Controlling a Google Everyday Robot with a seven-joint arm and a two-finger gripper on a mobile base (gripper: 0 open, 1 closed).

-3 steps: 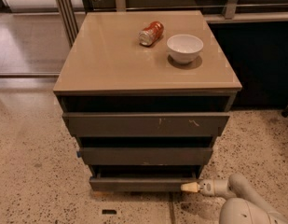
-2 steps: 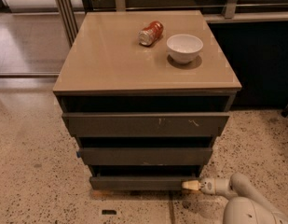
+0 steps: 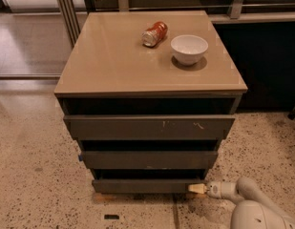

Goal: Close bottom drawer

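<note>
The bottom drawer (image 3: 144, 185) is the narrowest dark grey-brown front, lowest of three on the tan-topped cabinet (image 3: 113, 75). It stands only slightly out, with a thin dark gap above it. My gripper (image 3: 197, 189) comes in low from the right on a white arm (image 3: 247, 199). Its pale tip touches the right end of the bottom drawer front.
A red soda can (image 3: 154, 34) lies on its side and a white bowl (image 3: 189, 49) stands on the cabinet top. The speckled floor (image 3: 32, 166) spreads left and right. A small dark object (image 3: 111, 217) lies on the floor in front. A dark cabinet wall (image 3: 266, 66) stands at right.
The bottom drawer has slid inward toward the cabinet, and my gripper has followed it, staying at its right front end.
</note>
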